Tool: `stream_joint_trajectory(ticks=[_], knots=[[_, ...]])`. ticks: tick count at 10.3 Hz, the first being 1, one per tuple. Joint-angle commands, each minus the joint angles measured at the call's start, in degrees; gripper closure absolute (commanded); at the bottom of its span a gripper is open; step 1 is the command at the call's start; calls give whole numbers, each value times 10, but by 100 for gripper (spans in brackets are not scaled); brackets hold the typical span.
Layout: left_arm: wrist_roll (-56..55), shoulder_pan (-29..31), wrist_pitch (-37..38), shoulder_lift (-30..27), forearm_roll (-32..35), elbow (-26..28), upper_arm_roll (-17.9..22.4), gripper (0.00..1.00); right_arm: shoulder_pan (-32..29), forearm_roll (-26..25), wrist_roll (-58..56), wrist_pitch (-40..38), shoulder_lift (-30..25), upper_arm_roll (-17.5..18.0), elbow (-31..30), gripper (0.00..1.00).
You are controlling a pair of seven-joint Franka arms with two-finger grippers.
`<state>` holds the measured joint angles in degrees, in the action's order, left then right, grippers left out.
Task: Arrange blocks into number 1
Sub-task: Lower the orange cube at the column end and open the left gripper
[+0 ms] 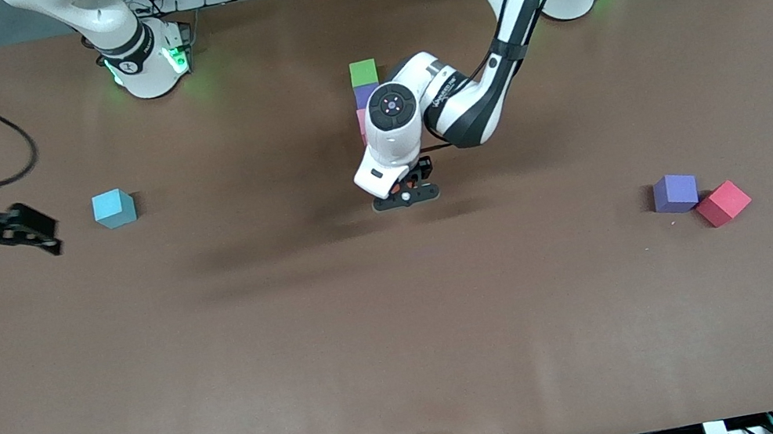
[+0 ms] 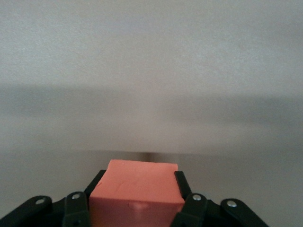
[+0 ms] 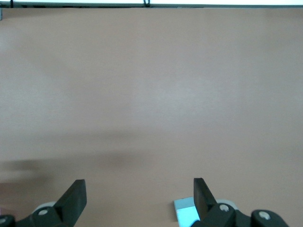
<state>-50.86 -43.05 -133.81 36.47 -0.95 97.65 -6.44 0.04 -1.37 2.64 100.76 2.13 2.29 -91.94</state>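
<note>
A: Holding an orange block, the left gripper hangs over the middle of the table; its fingers press on two sides of the block.

B: And the column of blocks?

A: It lies just beside the gripper, toward the arm bases. The green block is at its end nearest the bases, next the purple block, next a pink block, mostly hidden by the wrist.

B: The right gripper?

A: It moves with fingers spread, high above the table. A second purple cube touches the red cube, well apart, toward the left arm's end.
</note>
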Motion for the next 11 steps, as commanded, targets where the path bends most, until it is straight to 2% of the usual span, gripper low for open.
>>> stream_joint_trajectory(ticks=[1, 5, 11], knots=[[-20, -15, -18, 10, -11, -4, 7, 100, -20, 0, -15, -18, -8, 8, 8, 0], [-20, -21, -21, 18, -6, -4, 7, 100, -26, 0, 11, -31, -42, -2, 0, 0], [-21, -21, -21, 23, -4, -3, 6, 100, -24, -2, 25, -44, -37, 0, 11, 0]])
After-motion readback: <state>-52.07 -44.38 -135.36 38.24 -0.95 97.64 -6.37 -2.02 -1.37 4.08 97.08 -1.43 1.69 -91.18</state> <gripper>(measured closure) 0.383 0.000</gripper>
